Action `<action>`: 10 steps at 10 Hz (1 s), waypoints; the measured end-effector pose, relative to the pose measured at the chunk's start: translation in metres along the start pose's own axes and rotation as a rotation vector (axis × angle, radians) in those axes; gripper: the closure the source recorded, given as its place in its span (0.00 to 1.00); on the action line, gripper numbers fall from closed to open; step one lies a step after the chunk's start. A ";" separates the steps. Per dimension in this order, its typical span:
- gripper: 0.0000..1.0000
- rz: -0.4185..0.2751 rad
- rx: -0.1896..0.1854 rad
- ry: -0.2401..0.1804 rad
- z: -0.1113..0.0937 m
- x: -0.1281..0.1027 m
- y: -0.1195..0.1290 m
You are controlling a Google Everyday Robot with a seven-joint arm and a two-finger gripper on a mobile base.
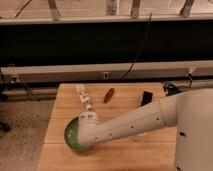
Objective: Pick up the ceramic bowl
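Note:
The ceramic bowl [70, 134] is a round glossy green bowl at the front left of the wooden table [125, 102]. Only its left part shows. My white arm reaches across from the right and covers the rest of the bowl. My gripper [86, 134] is at the arm's end, down over the bowl, hidden behind the wrist.
A clear plastic bottle [84, 96] lies on the table behind the bowl. A reddish-brown object [108, 94] lies near the middle back. A black object [146, 98] and a blue-green item [170, 89] sit at the back right. A cable hangs behind the table.

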 end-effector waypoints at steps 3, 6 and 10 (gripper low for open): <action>1.00 -0.003 0.007 0.006 -0.006 0.003 -0.002; 1.00 -0.004 0.011 0.011 -0.009 0.005 -0.002; 1.00 -0.008 0.018 0.016 -0.017 0.008 -0.003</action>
